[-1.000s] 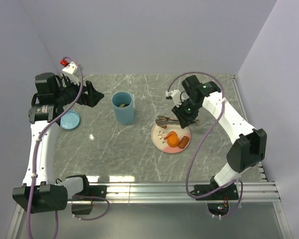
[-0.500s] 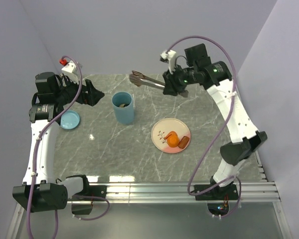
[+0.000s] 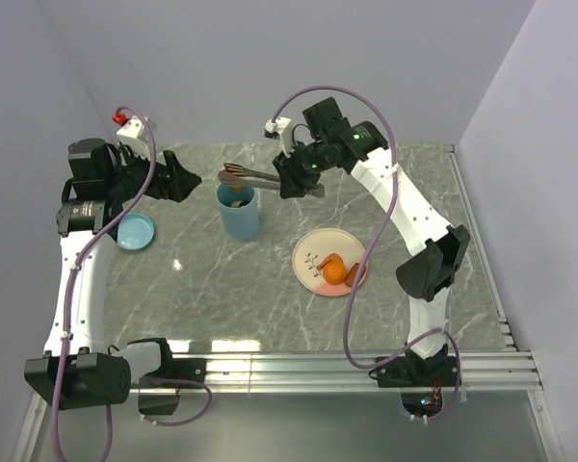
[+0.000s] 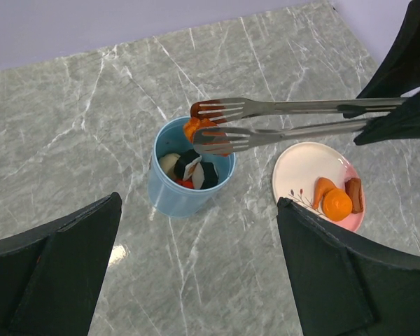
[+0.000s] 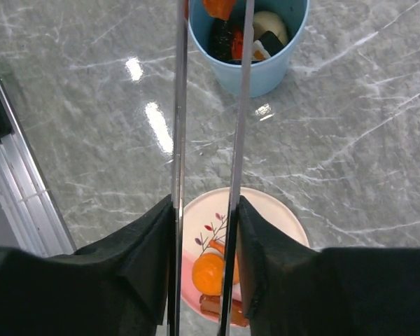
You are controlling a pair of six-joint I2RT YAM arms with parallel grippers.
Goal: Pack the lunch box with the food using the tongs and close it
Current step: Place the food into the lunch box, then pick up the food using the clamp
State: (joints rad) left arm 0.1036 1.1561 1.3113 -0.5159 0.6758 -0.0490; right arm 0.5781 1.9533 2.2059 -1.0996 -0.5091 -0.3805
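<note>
The light-blue lunch box (image 3: pixel 239 212) stands upright without its lid, holding dark rolls and a beige piece (image 4: pixel 193 168). My right gripper (image 3: pixel 299 179) is shut on the silver tongs (image 4: pixel 294 117), one finger pressing each arm (image 5: pixel 178 140). The tong tips hover over the box mouth with an orange food piece (image 4: pixel 194 128) between them; I cannot tell whether it is still pinched. More food lies on the pink plate (image 3: pixel 318 246): an orange round (image 4: pixel 336 204) and a brown sausage (image 4: pixel 354 194). My left gripper (image 3: pixel 178 181) is open and empty, left of the box.
The round blue lid (image 3: pixel 135 232) lies flat on the marble table (image 3: pixel 270 298) at the left, under my left arm. Walls close in the back and both sides. A metal rail (image 3: pixel 318 366) runs along the near edge.
My right arm lifted the tongs off the plate, swung them up and left, and now holds their tips over the lunch box. The left arm stayed put.
</note>
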